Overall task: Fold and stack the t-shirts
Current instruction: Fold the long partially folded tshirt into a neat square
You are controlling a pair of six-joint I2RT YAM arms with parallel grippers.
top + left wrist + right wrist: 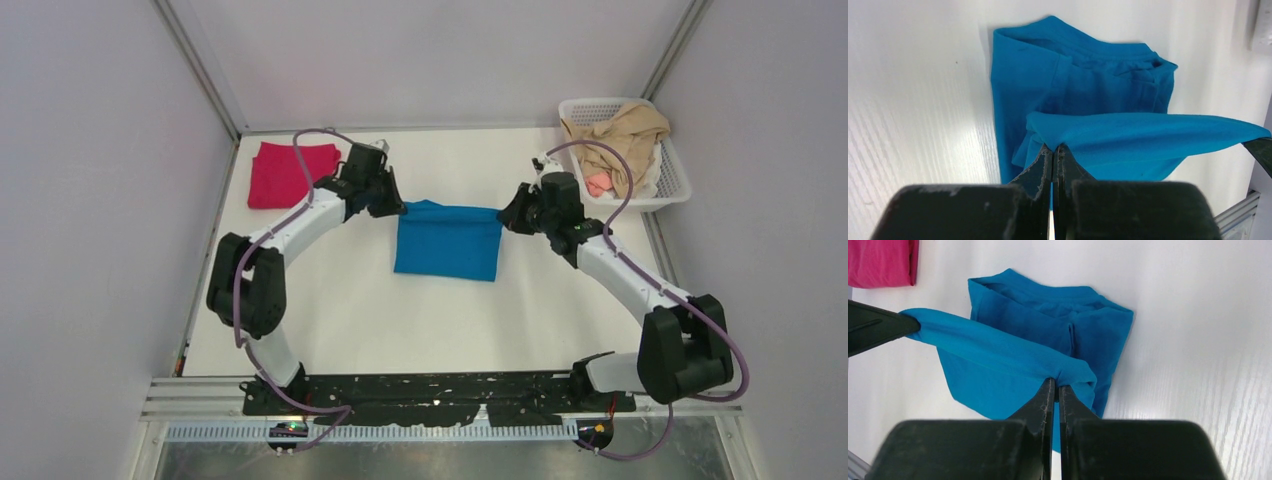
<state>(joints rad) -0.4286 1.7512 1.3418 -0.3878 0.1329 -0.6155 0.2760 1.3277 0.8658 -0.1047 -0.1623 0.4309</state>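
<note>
The bright blue t-shirt [447,240] lies partly folded in the middle of the table, its near edge lifted, brought over toward the far edge and stretched between both grippers. My left gripper [392,208] is shut on the left corner of the shirt's lifted edge; in the left wrist view the gripper [1055,148] pinches blue cloth [1128,135] above the folded part. My right gripper [507,217] is shut on the right corner of the lifted edge; in the right wrist view the gripper [1056,383] pinches the taut blue edge [998,347]. The crimson t-shirt [288,172] lies folded at the far left and shows in the right wrist view [880,262].
A white basket [672,190] with beige and pink cloth stands at the far right corner. Grey walls enclose the white table [350,320] on three sides. The arm bases sit on a black rail [440,392] at the near edge.
</note>
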